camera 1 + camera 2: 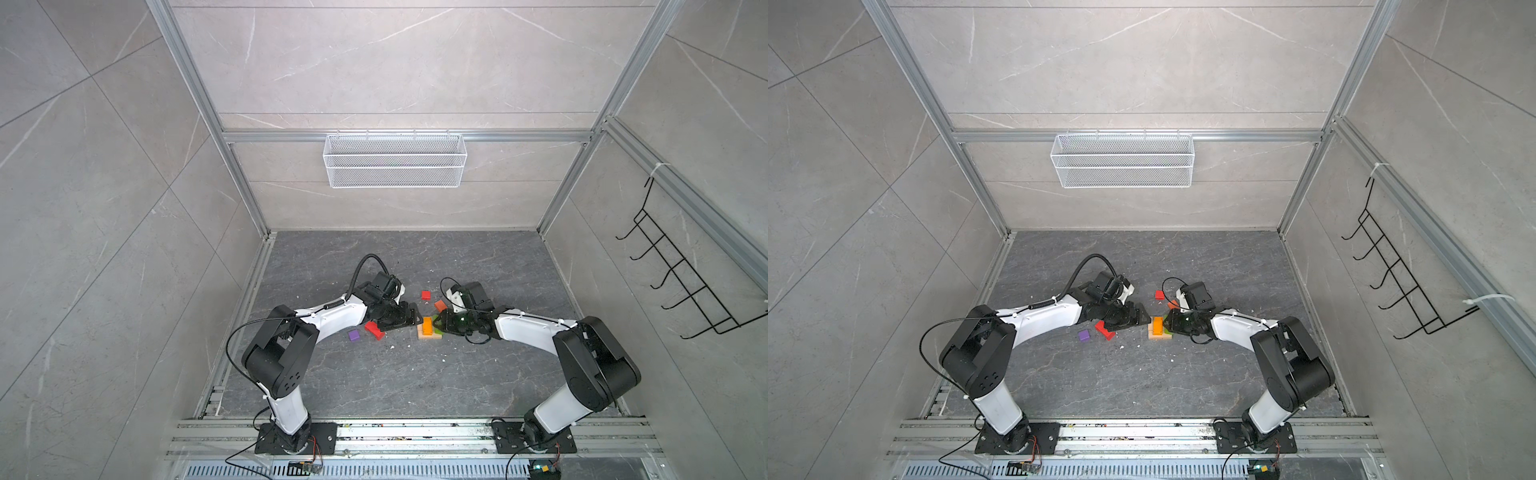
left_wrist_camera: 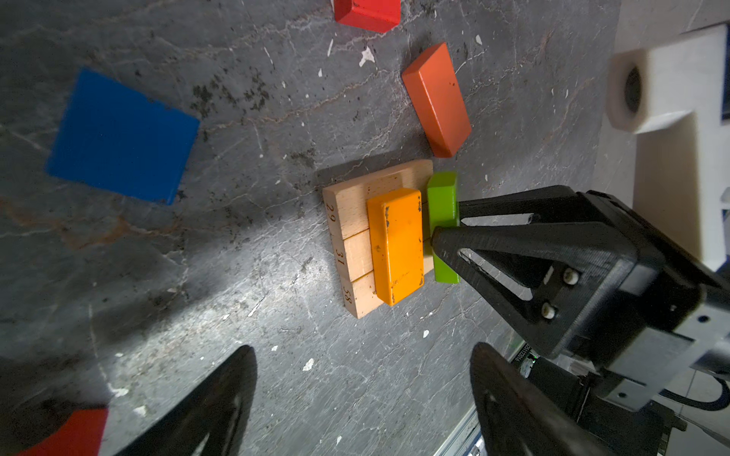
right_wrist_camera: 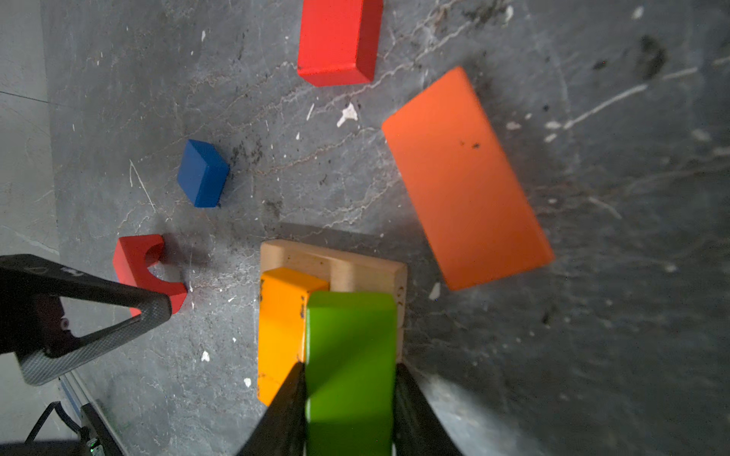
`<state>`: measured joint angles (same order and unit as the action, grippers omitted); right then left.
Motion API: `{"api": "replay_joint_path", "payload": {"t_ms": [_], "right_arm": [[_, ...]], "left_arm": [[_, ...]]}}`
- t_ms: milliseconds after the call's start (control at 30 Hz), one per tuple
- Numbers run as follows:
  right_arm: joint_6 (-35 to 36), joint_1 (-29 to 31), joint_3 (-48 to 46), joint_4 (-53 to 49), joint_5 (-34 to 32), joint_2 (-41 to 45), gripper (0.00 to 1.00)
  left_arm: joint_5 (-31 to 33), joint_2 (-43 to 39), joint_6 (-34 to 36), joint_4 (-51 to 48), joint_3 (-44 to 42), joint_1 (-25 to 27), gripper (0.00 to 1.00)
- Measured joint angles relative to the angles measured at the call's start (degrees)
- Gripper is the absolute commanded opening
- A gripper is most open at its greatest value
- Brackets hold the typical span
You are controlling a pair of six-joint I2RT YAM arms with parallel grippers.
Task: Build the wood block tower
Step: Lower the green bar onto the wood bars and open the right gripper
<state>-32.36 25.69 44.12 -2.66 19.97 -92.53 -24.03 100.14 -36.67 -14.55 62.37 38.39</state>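
The tower is a tan base [image 2: 351, 221] of three bars with a yellow-orange bar [image 2: 397, 244] lying on top; both top views show it at mid-floor [image 1: 424, 336] [image 1: 1158, 336]. My right gripper [image 3: 349, 395] is shut on a green bar [image 3: 351, 355], held along the base's edge right beside the yellow-orange bar [image 3: 282, 327]. Whether the green bar [image 2: 442, 197] rests on the base I cannot tell. My left gripper [image 2: 363, 379] hangs open over bare floor just left of the tower [image 1: 411, 318].
Loose blocks lie around the tower: a dark orange bar [image 3: 466, 177], a red block [image 3: 339, 39], a blue cube [image 3: 203, 173] and a red arch piece [image 3: 146, 268]. A purple cube [image 1: 354, 336] lies further left. A wire basket [image 1: 395, 160] hangs on the back wall.
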Motion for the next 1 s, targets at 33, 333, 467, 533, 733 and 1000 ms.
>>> {"api": "replay_joint_path", "payload": {"t_ms": [33,333,467,533,733,1000], "right_arm": [[0.0,0.0,0.0,0.0,0.0,0.0,0.12],[0.0,0.0,0.0,0.0,0.1,0.0,0.18],[0.0,0.0,0.0,-0.5,0.2,0.4,0.22],[0.2,0.0,0.0,-1.4,-0.1,1.5,0.27],[1.3,0.0,0.6,-5.4,-2.2,6.7,0.44],[3.2,-0.5,2.5,-14.1,-10.1,9.0,0.65]], "left_arm": [[0.0,0.1,0.0,0.0,0.0,0.0,0.87],[0.0,0.5,0.0,-0.1,0.1,0.1,0.87],[0.3,0.5,0.0,-0.5,0.1,0.2,0.87],[1.0,0.6,0.0,-0.9,0.2,0.3,0.87],[3.0,0.8,0.1,-2.6,1.1,0.2,0.87],[5.7,2.2,0.3,-5.2,2.1,1.0,0.87]]}}
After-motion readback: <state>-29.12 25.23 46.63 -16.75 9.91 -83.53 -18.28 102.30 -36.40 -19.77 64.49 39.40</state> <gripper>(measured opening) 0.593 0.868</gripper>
